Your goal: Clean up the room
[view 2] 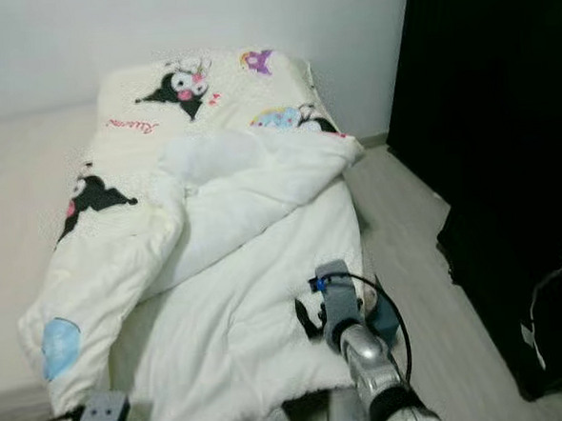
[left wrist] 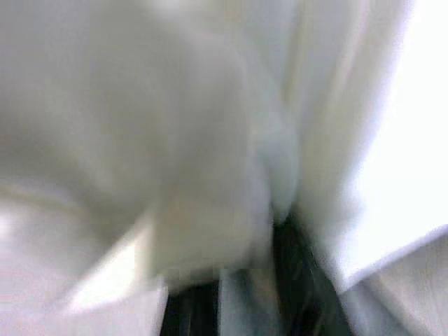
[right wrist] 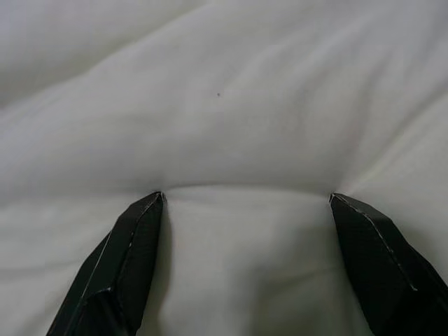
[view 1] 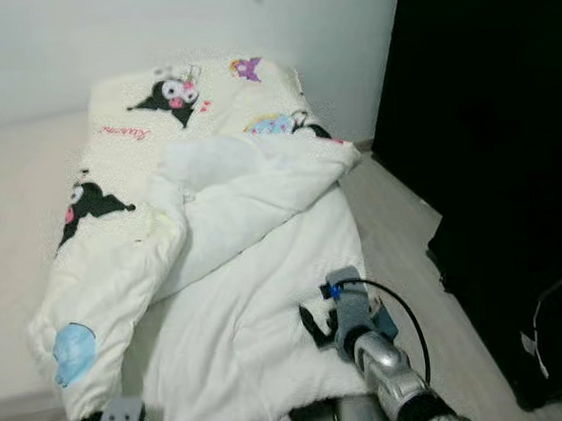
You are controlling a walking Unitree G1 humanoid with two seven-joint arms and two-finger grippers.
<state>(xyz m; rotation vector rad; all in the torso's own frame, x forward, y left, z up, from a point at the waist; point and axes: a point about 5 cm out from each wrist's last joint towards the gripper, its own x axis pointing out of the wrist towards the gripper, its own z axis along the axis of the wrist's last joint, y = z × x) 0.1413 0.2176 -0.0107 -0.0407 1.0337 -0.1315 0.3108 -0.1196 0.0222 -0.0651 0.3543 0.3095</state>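
White quilt (view 1: 258,298); cream sheet (view 1: 142,114), black cartoon prints; silver arm, black tool (right wrist: 245,210).

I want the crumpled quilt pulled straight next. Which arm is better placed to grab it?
Right, probably. The right gripper rests open on the white quilt near its foot-end edge, fingertips pressing into the fabric. The left wrist view is a blur of cloth, so that grip can't be judged.

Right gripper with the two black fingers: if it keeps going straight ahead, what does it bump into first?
Most likely the white quilt. The right gripper is open, and both fingertips seem already pressed into its soft fabric.
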